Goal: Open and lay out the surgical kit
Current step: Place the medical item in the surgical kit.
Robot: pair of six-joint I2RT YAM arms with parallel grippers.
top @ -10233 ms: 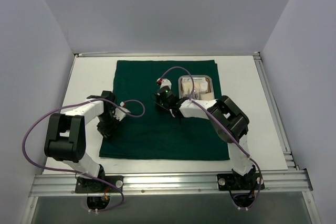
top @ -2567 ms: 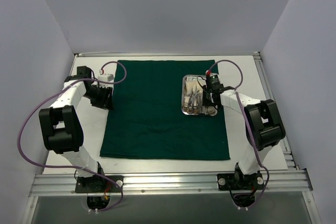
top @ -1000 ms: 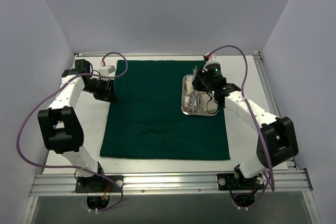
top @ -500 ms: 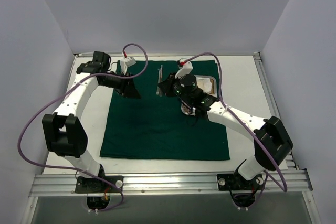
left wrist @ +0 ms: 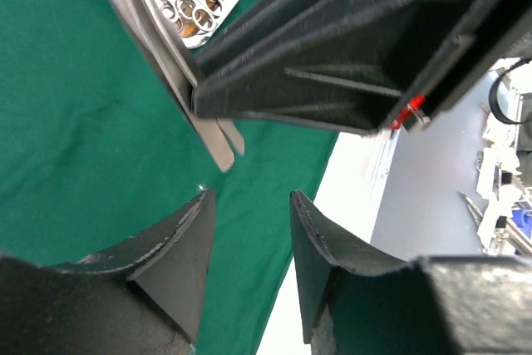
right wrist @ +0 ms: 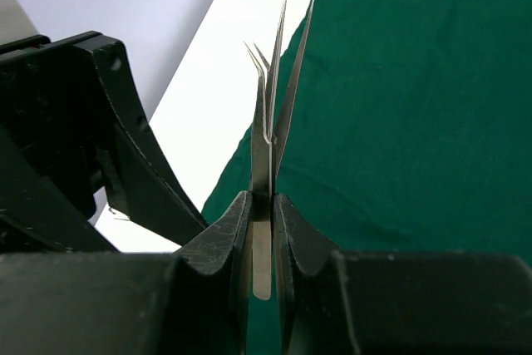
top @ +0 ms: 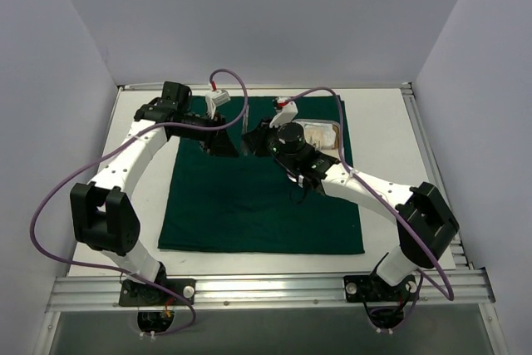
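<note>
The cloth (top: 249, 205) is a plain dark green with no pattern, on a white table (top: 391, 176), and the tray (top: 336, 134) is shiny silver with cream-white gauze (top: 320, 134) inside. The forceps (right wrist: 268, 135) are bare silver steel; the left gripper (left wrist: 251, 201) and right gripper (right wrist: 262, 199) are matt black. The left arm (top: 125, 164) and right arm (top: 366, 193) are white with black joints and purple cables (top: 50, 205), against pale lilac-grey walls (top: 249, 22).

White table (top: 384, 129) — green drape (top: 241, 214) atop

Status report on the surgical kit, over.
Right fingers shut on forceps, over green cloth. Left fingers open, close beside. Tray holds more tools.
</note>
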